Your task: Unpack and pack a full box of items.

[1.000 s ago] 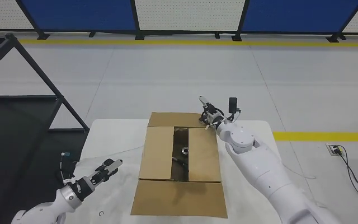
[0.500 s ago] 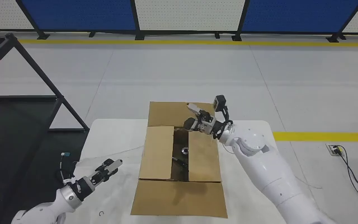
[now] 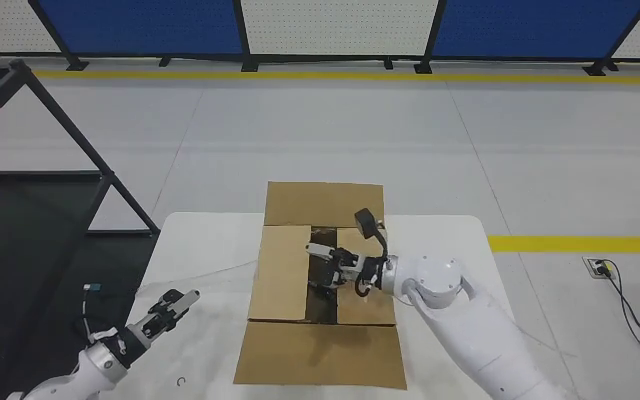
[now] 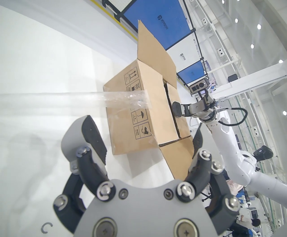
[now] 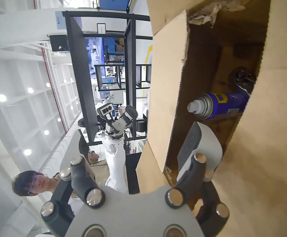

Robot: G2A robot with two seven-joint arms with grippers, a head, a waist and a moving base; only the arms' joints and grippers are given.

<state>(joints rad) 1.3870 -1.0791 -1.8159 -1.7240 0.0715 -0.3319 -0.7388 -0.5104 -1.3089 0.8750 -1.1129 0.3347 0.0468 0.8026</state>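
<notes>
Flanking spray can (image 5: 220,105): box flaps (image 5: 166,89).

I read the brown corrugated cardboard box (image 3: 283,272) as matt, uncoated board, and its torn flap edge is ragged and fibrous. A strip of clear glossy plastic tape (image 4: 125,98) clings, wrinkled, to its side wall. Inside lies a blue metal spray can (image 5: 226,104), shiny, with a bare silvery shoulder and a smooth white plastic nozzle cap (image 5: 194,107). The crumpled off-white paper (image 5: 208,11) looks soft and creased. The white tabletop (image 3: 200,250) is smooth with a faint sheen. At the box's 9 o'clock, the left gripper (image 4: 143,132) shows glossy white plastic shells, matt black pads (image 4: 92,132), a satin grey metal plate and bright steel screws.
</notes>
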